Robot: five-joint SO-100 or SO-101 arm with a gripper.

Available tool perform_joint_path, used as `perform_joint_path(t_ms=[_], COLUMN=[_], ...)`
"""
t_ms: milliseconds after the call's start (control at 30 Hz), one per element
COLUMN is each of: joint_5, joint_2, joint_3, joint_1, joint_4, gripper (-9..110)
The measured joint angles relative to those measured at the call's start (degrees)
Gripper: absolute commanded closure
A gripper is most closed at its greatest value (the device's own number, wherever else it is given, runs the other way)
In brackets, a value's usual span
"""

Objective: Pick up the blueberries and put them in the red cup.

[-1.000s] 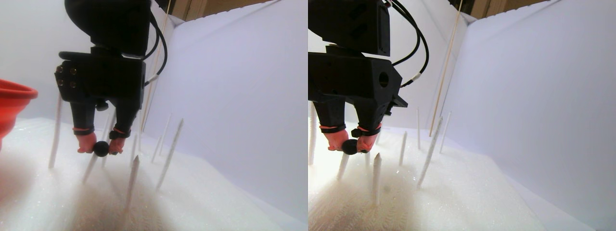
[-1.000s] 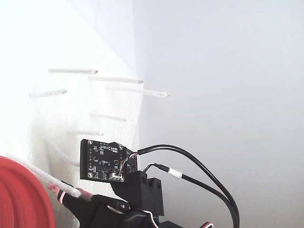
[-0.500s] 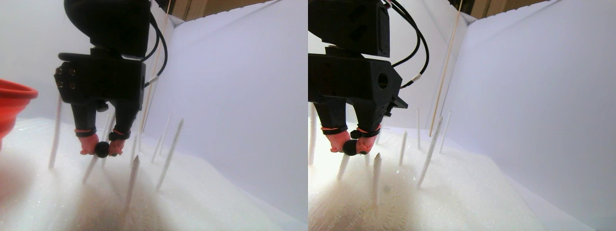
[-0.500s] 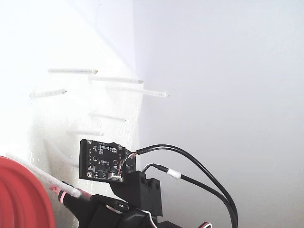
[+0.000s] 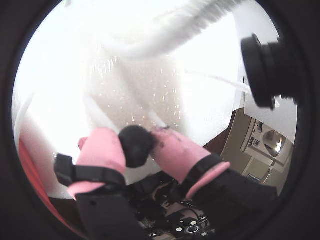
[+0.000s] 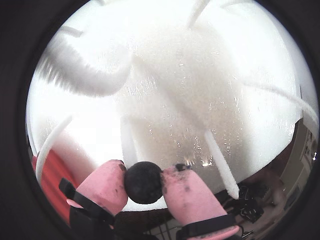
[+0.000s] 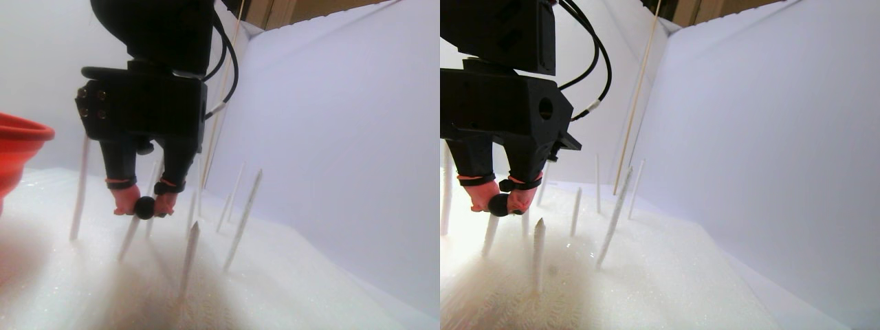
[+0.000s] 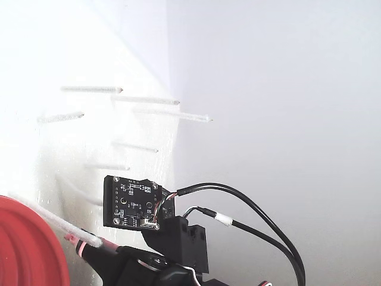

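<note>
White foam floor [image 7: 330,289] lay below the pincer [image 7: 144,207], with thin white sticks [image 7: 242,210] poking up around it. Its pink tips squeezed one blueberry [image 6: 143,182], held above the foam among the sticks. The red cup [image 7: 17,148] waited off to its left in the stereo pair view.

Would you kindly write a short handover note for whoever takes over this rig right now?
Gripper: shut on one blueberry, pinched between the two pink fingertips and held clear above the white foam floor among the white spikes.
Red cup: at the left edge of the stereo pair view, to the left of the gripper; its rim also shows at the lower left of the fixed view. Its inside can be seen only in part.
Done: this blueberry is picked up.
Left: carry it over the red cup and release it. No other blueberries are visible in any view, so check for the rest.
</note>
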Motion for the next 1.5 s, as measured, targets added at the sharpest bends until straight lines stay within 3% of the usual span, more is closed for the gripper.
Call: perform_joint_path(t_ms=[1500], joint_5=[1.76], joint_2=[25.75], joint_3=[3.96], joint_1=[-4.75], joint_4=[18.81], gripper=[91])
